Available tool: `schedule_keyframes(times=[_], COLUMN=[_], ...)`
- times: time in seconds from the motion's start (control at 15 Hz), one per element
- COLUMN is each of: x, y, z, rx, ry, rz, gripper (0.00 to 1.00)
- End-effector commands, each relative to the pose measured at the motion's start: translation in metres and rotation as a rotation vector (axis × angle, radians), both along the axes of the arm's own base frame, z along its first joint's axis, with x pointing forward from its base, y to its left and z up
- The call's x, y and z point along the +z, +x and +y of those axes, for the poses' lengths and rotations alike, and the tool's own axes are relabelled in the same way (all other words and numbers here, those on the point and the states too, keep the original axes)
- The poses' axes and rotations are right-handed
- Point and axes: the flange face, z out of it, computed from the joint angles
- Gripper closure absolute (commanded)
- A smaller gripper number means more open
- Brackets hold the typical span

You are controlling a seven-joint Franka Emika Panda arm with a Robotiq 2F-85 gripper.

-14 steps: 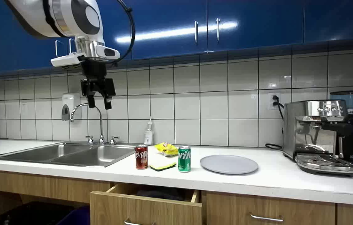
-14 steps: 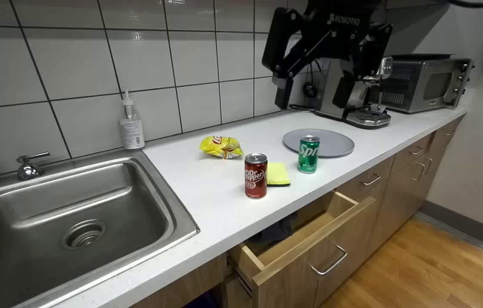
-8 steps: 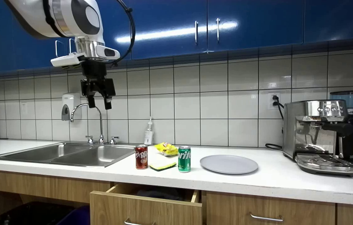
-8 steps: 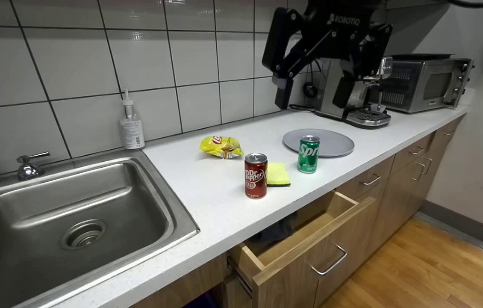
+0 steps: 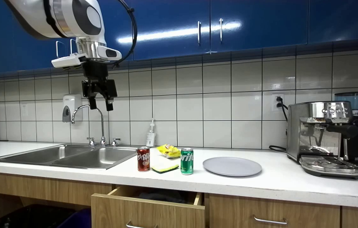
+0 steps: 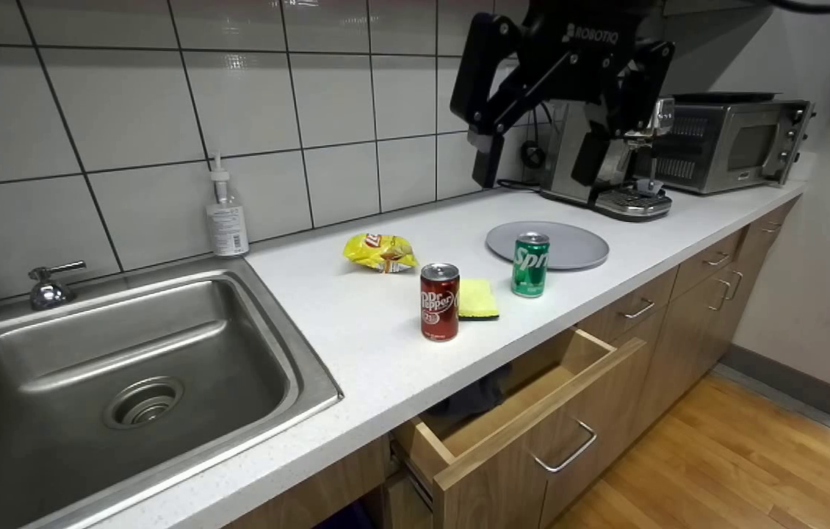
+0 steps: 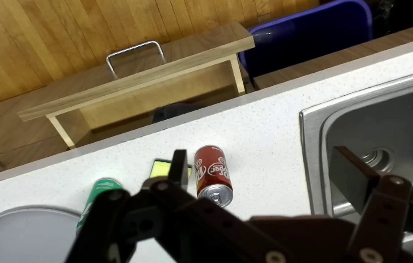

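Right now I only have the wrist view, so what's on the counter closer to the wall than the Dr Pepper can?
Observer: A yellow chip bag lies nearer the tiled wall than the Dr Pepper can.
Operator: Anything else back there?
Observer: Yes, a pump bottle stands near a back corner of the sink.
Operator: And how high am I?
Observer: The gripper hangs well above the counter in both exterior views.

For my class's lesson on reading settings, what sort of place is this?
A kitchen, perhaps a shared workplace one: a two-basin steel sink, an espresso machine and a wall-mounted soap dispenser point to it.
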Motion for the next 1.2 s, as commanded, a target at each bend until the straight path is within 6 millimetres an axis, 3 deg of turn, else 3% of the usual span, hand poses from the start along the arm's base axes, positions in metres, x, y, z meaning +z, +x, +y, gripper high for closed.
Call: schedule_keyframes(times=[0.0,0.53,0.8,1.13], x=[0.001,-0.008,-0.032,-0.079], y=[0.0,0.002,0.007,0.01], z=[0.0,-0.002,-0.006,-0.022], rx=[0.0,0.02,0.067,0.11], ry=[0.0,0.012,0.0,-0.052], rz=[0.001,-0.007,-0.018,0.04], gripper=[0.0,0.0,0.0,0.0])
